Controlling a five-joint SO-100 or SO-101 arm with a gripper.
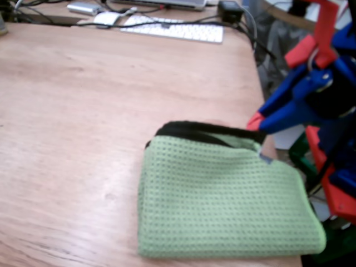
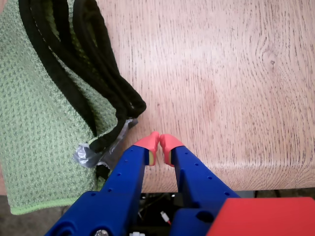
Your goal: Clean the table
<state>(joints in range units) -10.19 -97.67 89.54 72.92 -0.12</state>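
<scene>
The reddish-brown wooden table (image 1: 83, 111) fills the fixed view and shows in the wrist view (image 2: 221, 73). A folded green waffle cloth (image 1: 222, 200) with black edging lies near the table's right front edge; in the wrist view it (image 2: 34, 123) lies at the left, with a grey label at its corner. My blue gripper with red fingertips (image 2: 159, 142) is shut and empty, hovering at the table edge just right of the cloth's corner. In the fixed view the gripper (image 1: 257, 122) sits at the cloth's far right corner.
A white keyboard (image 1: 172, 29), a white mouse (image 1: 107, 19), cables and a black adapter (image 1: 229, 10) lie at the table's far edge. The arm's red and blue body (image 1: 328, 111) stands off the right edge. The table's right edge drops off beside the gripper.
</scene>
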